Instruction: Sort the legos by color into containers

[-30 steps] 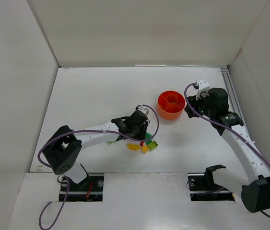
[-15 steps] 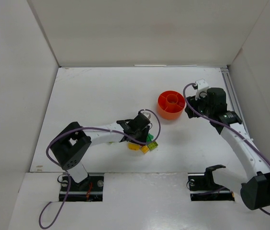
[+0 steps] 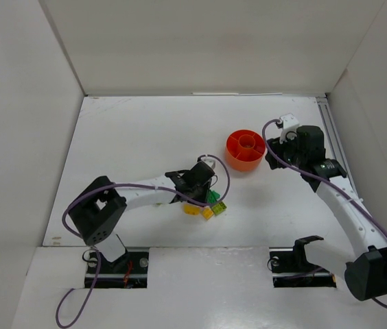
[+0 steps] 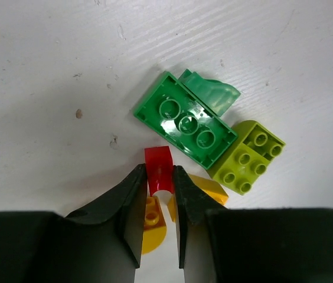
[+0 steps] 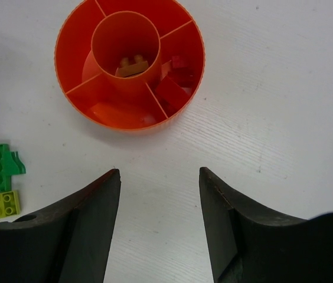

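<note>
The left pincer (image 4: 158, 172) pinches a small red brick (image 4: 159, 166); bare white table (image 4: 66, 59) lies open ahead and to its left. Just beyond its tips a green brick (image 4: 185, 125) lies slantwise, long axis from far left to near right, a lime brick (image 4: 246, 157) against its right end. The right pincer (image 5: 159, 177) is spread, the orange dish (image 5: 75, 41) just ahead; white walls (image 3: 15, 137) stand well apart.

Left end effector (image 4: 159, 174) pinches a red lego (image 4: 158, 161); right end effector (image 5: 159, 173) hangs with fingers wide apart.
</note>
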Tool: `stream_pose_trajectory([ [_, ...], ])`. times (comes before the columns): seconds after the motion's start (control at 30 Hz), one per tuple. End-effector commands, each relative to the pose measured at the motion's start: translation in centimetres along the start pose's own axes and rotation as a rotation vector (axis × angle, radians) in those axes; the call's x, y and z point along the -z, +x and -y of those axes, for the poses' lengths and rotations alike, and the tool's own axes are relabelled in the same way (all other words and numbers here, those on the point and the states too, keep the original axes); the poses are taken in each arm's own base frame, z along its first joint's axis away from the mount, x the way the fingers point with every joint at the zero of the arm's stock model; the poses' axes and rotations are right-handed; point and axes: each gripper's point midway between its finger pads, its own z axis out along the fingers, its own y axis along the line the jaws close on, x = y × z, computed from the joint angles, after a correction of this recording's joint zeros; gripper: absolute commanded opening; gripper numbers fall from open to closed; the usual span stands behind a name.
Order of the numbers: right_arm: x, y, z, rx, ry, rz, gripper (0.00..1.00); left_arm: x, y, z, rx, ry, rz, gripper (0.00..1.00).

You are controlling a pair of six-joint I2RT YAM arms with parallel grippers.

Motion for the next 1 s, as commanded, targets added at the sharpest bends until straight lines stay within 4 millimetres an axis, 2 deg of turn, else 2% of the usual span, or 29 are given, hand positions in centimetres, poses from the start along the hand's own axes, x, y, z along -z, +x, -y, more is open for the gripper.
stream_pose_trajectory([
  [0.0,0.7,-1.4,-0.8,0.052,-0.04,0.066,0.61,4.0,-4.4,1.9,0.01,0.055,0.152,0.17],
  [0.07,1.0,-1.6,-2.2,0.076,-0.117,0.101,0.61,5.6,-7.0,2.1,0.041,0.081,0.223,0.15],
  [0.1,1.4,-2.8,-2.7,0.113,-0.147,0.156,0.61,6.2,-7.9,2.0,0.057,0.096,0.25,0.15],
  [0.17,1.7,-2.8,-5.0,0.166,-0.275,0.197,0.61,8.5,-10.6,2.0,0.104,0.189,0.318,0.15],
  [0.23,2.3,-3.9,-6.5,0.219,-0.33,0.265,0.62,11.2,-13.3,2.7,0.122,0.304,0.405,0.15],
  [0.33,3.1,-5.9,-8.9,0.274,-0.397,0.357,0.64,13.9,-15.8,3.1,0.148,0.459,0.473,0.15],
  [0.37,3.3,-6.3,-9.7,0.289,-0.416,0.377,0.64,14.8,-16.2,3.4,0.146,0.507,0.482,0.15],
  [0.4,3.7,-6.6,-11.4,0.314,-0.453,0.397,0.64,15.7,-16.6,3.7,0.134,0.54,0.503,0.15],
  [0.5,4.5,-8.8,-13.4,0.343,-0.442,0.502,0.64,17.5,-16.9,4.7,0.111,0.662,0.523,0.15],
  [0.53,5.0,-8.8,-15.5,0.365,-0.484,0.526,0.64,18.5,-17.5,5.3,0.106,0.722,0.548,0.15],
  [0.57,5.7,-10.0,-16.4,0.373,-0.486,0.585,0.64,19.3,-17.5,6.0,0.098,0.77,0.55,0.15],
  [0.6,5.6,-10.2,-16.6,0.38,-0.455,0.603,0.64,20.1,-17.0,6.4,0.079,0.831,0.538,0.15],
  [0.63,6.4,-10.5,-18.3,0.402,-0.481,0.634,0.64,20.3,-17.0,6.4,0.083,0.857,0.537,0.15],
  [0.7,6.8,-11.3,-18.9,0.415,-0.451,0.687,0.64,21.9,-17.1,7.3,0.074,0.923,0.55,0.17],
  [0.73,6.3,-11.5,-18.3,0.397,-0.39,0.68,0.64,21.9,-17.1,7.3,0.082,0.926,0.546,0.17],
  [0.83,6.2,-11.8,-18.5,0.356,-0.374,0.696,0.64,23.0,-17.0,7.4,0.086,0.948,0.568,0.17],
  [0.87,6.3,-12.3,-18.3,0.348,-0.361,0.714,0.64,22.5,-16.6,7.3,0.09,0.944,0.561,0.18],
  [0.9,6.2,-11.8,-18.1,0.331,-0.355,0.713,0.64,23.0,-16.5,7.3,0.091,0.954,0.57,0.18],
  [0.93,6.6,-12.5,-18.1,0.323,-0.353,0.746,0.64,23.8,-16.6,7.4,0.078,0.964,0.593,0.18],
  [0.97,6.3,-12.1,-18.1,0.325,-0.354,0.736,0.64,23.4,-16.3,7.3,0.092,0.962,0.578,0.19],
])
